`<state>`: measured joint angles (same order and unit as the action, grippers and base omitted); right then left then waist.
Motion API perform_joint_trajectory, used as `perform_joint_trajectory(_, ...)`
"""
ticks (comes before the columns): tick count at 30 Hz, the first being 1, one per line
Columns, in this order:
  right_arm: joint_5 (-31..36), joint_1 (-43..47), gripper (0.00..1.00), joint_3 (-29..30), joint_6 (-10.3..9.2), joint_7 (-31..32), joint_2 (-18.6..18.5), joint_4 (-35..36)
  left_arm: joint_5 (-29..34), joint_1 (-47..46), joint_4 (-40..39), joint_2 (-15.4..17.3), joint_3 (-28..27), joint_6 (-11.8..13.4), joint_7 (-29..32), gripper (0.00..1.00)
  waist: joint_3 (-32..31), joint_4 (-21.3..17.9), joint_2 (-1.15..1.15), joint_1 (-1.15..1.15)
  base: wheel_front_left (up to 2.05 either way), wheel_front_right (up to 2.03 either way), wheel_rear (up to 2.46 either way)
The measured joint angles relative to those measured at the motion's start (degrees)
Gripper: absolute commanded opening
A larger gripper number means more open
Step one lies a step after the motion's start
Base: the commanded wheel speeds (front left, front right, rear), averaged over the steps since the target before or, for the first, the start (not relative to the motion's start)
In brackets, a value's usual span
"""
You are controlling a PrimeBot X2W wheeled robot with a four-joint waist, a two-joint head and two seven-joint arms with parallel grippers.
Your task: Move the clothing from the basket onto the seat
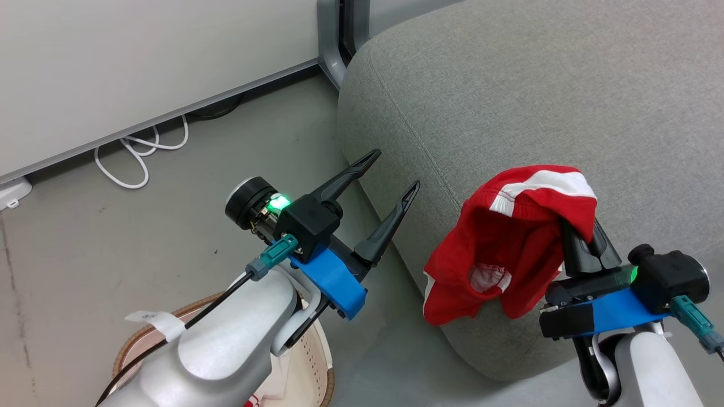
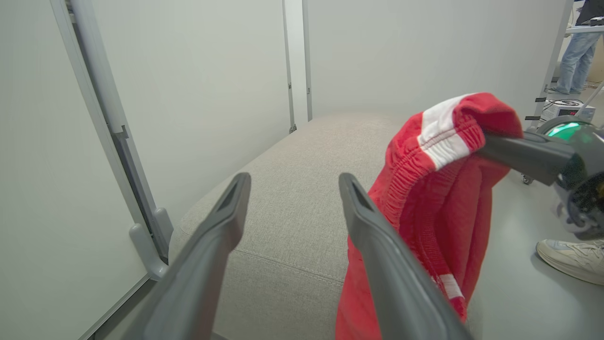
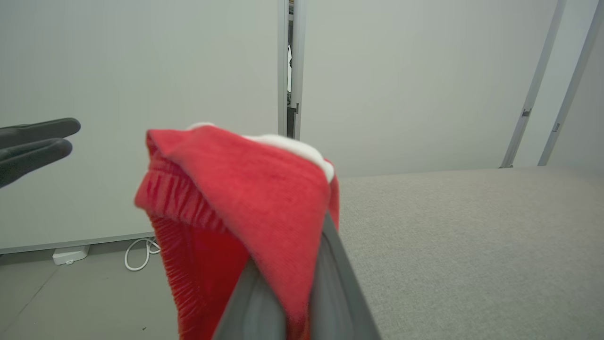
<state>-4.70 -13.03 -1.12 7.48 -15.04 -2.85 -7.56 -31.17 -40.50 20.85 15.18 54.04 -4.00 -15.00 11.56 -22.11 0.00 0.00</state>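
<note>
- While the right claw [image 1: 585, 240] is pinched tight on the clothing [image 1: 509, 243] in the head view, the red garment hangs off its fingers right at the seat's [image 1: 509, 85] rounded front edge, not laid on top yet. Can't tell if it's brushing the upholstery. The left claw [image 1: 396, 168] is spread wide with nothing in it, near the seat's corner and up above the basket [image 1: 314, 362].
- Left wrist view: the left claw's fingers gape with just grey seat fabric behind them. The clothing [image 2: 439, 198] dangles just to their right, clear of them, with the elastic waistband bunched where the right claw bites it.
- Right wrist view: both fingers are pressed together, with red cloth [image 3: 245, 189] squeezed between them and flopping over the tips. The seat top stretches off to the right.
- My guess on handling: super light, floppy and not fragile, so it'll slump wherever it's let go. The waistband is the thickest bit, so it's the sensible grab spot.
</note>
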Motion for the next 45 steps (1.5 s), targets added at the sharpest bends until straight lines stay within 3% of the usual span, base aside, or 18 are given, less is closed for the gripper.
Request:
perform_joint_trajectory(11, 0.51, -3.85, 0.00, 0.68, 0.00, 0.01, 0.00, 2.42, 1.05, 0.14, -0.74, 0.64, -1.70, -0.07, 0.00, 1.00, 1.60, -0.15, 0.00, 0.00, 0.00, 0.00, 0.00)
perform_joint_trajectory(18, 2.74, -15.88, 0.00, 4.61, 0.00, 0.01, -0.24, 5.88, 2.07, -2.54, -2.56, 2.90, -3.26, 0.46, 0.25, 1.00, 6.12, 0.35, 0.00, 0.00, 0.00, 0.00, 0.00)
perform_joint_trajectory(28, 3.08, -34.39, 0.00, 15.64, 0.00, 0.00, -6.44, 10.25, 4.44, -8.23, -7.64, 6.90, -4.88, 1.19, 2.50, 1.00, 17.20, 2.24, 0.00, 0.00, 0.00, 0.00, 0.00)
perform_joint_trajectory(33, 1.46, -43.38, 0.00, 21.27, 0.00, -0.01, -12.55, 6.66, 5.45, -10.74, -10.27, 8.75, -5.17, 1.31, 4.20, 1.00, 23.41, 3.17, 0.00, 0.01, 0.00, 0.00, 0.00)
perform_joint_trajectory(38, 0.19, -46.41, 0.00, 24.71, 0.01, 0.00, -15.88, 1.60, 6.30, -12.49, -12.50, 10.16, -5.27, 1.47, 5.43, 1.00, 29.14, 3.72, 0.00, 0.01, 0.00, 0.00, 0.00)
perform_joint_trajectory(45, 1.91, -45.39, 0.00, 26.41, 0.01, 0.00, -17.18, -6.27, 7.06, -13.54, -14.30, 11.09, -5.06, 1.68, 6.38, 1.00, 34.64, 4.09, -0.01, 0.01, 0.00, 0.00, 0.00)
